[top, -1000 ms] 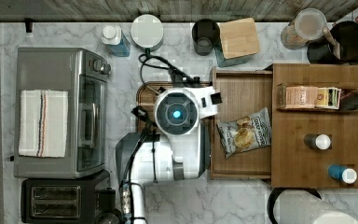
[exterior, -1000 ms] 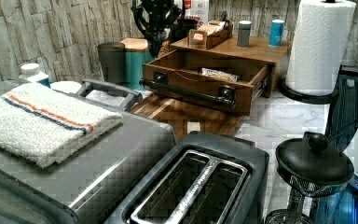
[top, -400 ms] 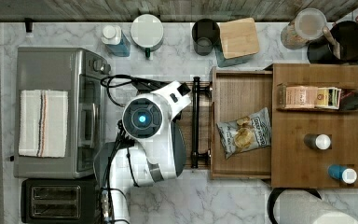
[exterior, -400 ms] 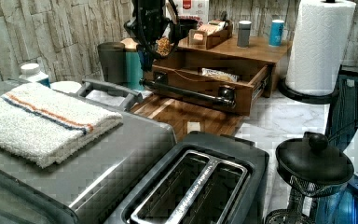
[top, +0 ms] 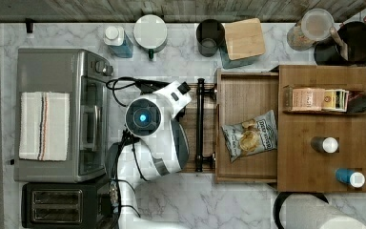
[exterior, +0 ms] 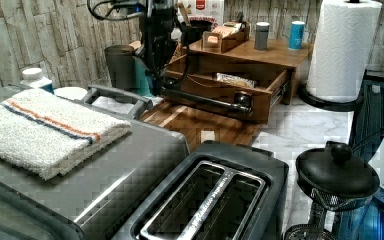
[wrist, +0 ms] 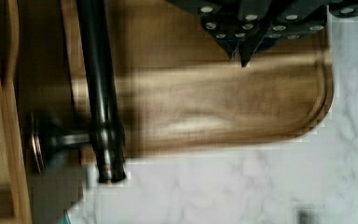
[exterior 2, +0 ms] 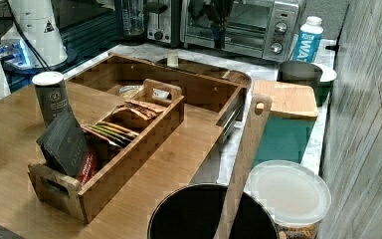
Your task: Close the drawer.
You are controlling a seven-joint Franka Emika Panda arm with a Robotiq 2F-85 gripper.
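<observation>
Inside, one drawer [top: 248, 95] holds one chip bag [top: 249, 135].

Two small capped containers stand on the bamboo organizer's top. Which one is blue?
The blue container, nearest the paper towel roll in the top view. The other container, between it and the tea box, is dark grey with a white cap.

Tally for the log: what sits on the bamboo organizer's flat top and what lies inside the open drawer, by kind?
On the organizer top:
Tea caddy: 1
Small cylindrical containers: 2, one white-capped and dark, one blue
In the drawer:
Chip bag: 1
Total: 4
</observation>
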